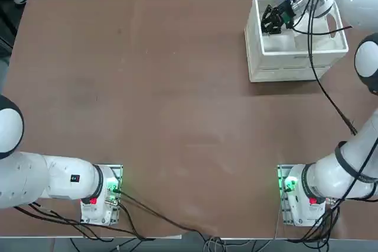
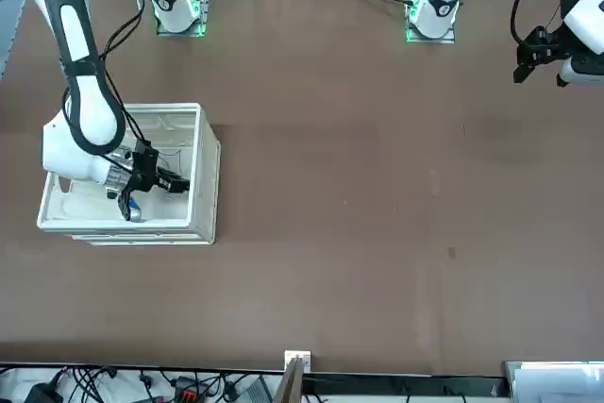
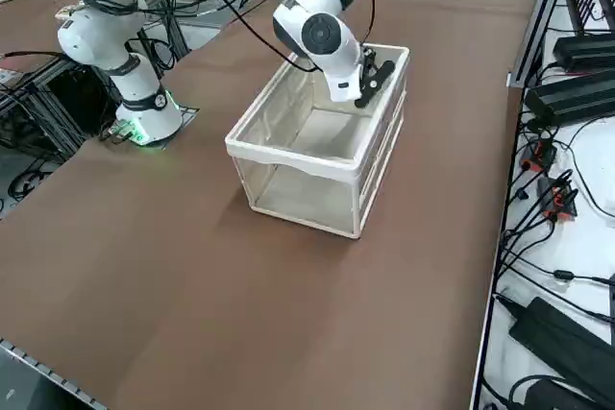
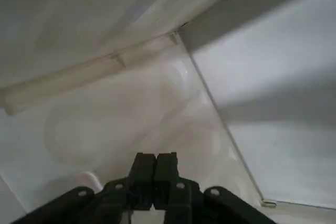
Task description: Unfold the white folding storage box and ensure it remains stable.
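Off-white plastic, the white folding storage box [image 1: 295, 57] sits at the far right of the table [image 1: 147, 98] from the robot's side, its 4 walls looking raised and its rim level in the right side view. Our right gripper [image 1: 273, 20] is inside the cavity, near the wall that faces the middle of the table; in the wrist view the 2 fingertips [image 4: 142, 174] are pressed together, holding nothing, and point at an inner wall panel near a corner seam. We judge the step in hand to be seating that panel. To do it well we would push slowly outward with the closed tips against the panel's flat, well away from the hinge line, and watch that the box does not slide across the table. We cannot tell whether the panels are latched.
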`<state>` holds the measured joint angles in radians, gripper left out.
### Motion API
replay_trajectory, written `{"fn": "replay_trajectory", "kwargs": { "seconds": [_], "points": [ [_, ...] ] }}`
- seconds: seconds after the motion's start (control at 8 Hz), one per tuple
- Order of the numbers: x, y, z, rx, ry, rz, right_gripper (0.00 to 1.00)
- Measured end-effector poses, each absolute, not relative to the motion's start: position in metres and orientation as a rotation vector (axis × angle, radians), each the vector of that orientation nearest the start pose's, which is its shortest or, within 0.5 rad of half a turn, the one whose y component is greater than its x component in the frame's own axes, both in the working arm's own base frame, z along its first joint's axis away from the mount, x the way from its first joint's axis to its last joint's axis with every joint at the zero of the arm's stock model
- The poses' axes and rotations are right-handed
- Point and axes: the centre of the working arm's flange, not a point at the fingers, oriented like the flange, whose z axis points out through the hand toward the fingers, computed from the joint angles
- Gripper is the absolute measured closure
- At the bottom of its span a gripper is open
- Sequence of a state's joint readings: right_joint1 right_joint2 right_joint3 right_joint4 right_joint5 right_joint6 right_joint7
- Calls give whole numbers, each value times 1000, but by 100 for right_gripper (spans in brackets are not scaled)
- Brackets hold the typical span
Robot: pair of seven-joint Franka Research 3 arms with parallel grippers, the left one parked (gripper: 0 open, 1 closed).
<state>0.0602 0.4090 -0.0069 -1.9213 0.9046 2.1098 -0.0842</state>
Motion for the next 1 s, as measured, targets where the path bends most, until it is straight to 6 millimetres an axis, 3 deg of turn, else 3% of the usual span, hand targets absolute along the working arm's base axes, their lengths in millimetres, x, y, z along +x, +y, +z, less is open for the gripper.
{"fn": "replay_trajectory", "kwargs": {
  "seconds": [0.38,0.75,1.0],
  "points": [
    [605,65,297,-2558,359,240,99],
    [601,32,330,-2868,193,327,99],
    [603,10,338,-3100,85,372,99]
  ]
}}
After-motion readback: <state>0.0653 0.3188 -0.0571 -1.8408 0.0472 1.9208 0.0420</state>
